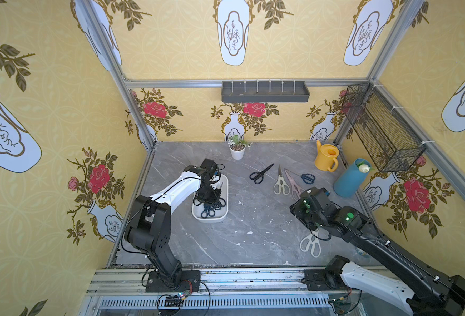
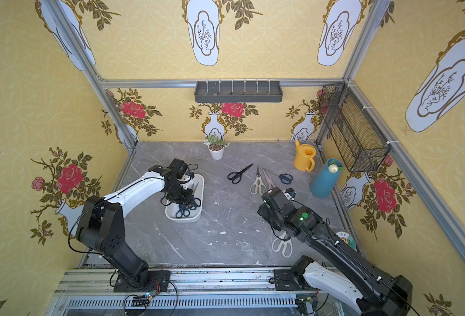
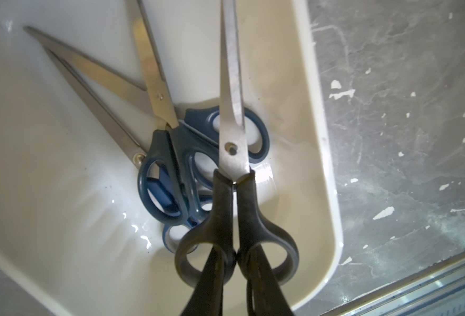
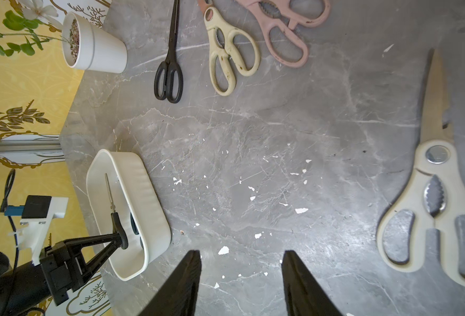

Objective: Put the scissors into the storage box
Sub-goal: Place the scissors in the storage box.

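Observation:
My left gripper (image 3: 237,260) is shut on a black-handled pair of scissors (image 3: 232,136). Its fingers pinch the handles where the two rings meet, blades pointing away. It hangs over the white storage box (image 1: 224,216), where navy-handled pairs (image 3: 165,175) lie. My right gripper (image 4: 241,257) stands open over bare table with nothing between its fingers. Cream shears (image 4: 433,197) lie beside it. Further back lie a black pair (image 1: 260,173), cream shears (image 1: 280,182), a pink pair (image 1: 294,183) and a navy pair (image 1: 306,177).
A potted plant (image 1: 237,151), a yellow watering can (image 1: 327,158) and a blue vase (image 1: 349,177) stand along the back and right. A dark grey tray (image 1: 265,91) and a black mesh basket (image 1: 382,128) hang on the walls. White flecks dot the table.

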`<state>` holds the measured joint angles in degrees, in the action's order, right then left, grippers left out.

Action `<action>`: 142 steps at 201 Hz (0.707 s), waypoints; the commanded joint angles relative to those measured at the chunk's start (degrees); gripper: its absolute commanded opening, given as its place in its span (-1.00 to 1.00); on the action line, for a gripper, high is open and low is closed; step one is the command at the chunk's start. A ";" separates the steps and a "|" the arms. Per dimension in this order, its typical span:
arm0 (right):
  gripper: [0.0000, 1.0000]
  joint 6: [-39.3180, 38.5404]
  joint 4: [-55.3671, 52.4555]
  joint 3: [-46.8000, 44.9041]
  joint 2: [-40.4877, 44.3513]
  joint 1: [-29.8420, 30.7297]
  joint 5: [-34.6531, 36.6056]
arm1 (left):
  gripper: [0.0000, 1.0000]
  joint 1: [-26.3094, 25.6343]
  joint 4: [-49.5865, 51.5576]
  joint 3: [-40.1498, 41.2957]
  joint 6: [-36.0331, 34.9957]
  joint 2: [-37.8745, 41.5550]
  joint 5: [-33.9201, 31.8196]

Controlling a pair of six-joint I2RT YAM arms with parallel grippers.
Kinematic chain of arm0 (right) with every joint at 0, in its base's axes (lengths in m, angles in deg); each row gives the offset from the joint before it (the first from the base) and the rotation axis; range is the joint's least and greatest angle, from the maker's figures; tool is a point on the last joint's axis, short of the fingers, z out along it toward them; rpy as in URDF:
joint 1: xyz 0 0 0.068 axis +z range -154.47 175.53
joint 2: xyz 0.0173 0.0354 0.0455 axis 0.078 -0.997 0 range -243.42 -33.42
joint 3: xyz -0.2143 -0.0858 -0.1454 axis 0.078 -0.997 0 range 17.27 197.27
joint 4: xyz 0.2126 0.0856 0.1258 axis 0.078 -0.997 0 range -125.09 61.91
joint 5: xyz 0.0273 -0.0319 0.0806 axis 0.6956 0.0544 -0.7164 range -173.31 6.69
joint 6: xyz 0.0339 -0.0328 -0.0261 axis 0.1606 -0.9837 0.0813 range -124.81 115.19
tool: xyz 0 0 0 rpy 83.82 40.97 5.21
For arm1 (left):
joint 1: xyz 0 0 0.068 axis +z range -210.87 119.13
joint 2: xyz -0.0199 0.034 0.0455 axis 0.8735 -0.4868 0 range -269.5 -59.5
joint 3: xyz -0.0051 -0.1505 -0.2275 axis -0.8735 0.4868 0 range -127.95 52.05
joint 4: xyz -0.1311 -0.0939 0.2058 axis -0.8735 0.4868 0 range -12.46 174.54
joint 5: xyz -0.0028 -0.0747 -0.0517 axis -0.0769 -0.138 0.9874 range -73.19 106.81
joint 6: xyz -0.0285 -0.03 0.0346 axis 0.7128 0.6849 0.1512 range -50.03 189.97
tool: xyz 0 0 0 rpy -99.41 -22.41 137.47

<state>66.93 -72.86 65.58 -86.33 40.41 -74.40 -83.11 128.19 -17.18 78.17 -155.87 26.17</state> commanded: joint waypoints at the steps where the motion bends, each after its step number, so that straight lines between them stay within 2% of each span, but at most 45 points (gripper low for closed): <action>1: 0.07 -1.25 2.21 1.27 -1.26 0.00 -0.88 | -0.67 1.13 -2.21 1.22 2.63 -0.96 1.70; 43: 0.07 -1.08 3.17 1.69 -2.59 0.11 -1.24 | -0.63 2.07 -3.43 1.78 2.60 -3.66 2.80; 93: 0.10 -1.25 4.08 3.16 -6.21 0.14 -2.70 | -0.40 2.11 -2.96 0.33 2.60 -6.41 4.27; 111: 0.10 -1.84 4.00 4.25 -7.88 0.16 -2.93 | -0.33 2.24 -3.01 0.24 2.52 -6.42 4.79; 142: 0.10 -5.78 1.13 7.35 -12.05 -1.19 -4.09 | -0.32 2.29 -1.67 -0.97 1.50 -4.44 5.22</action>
<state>64.92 -70.22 70.72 -95.82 40.35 -77.33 -80.92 124.78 -17.18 80.75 -161.71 30.37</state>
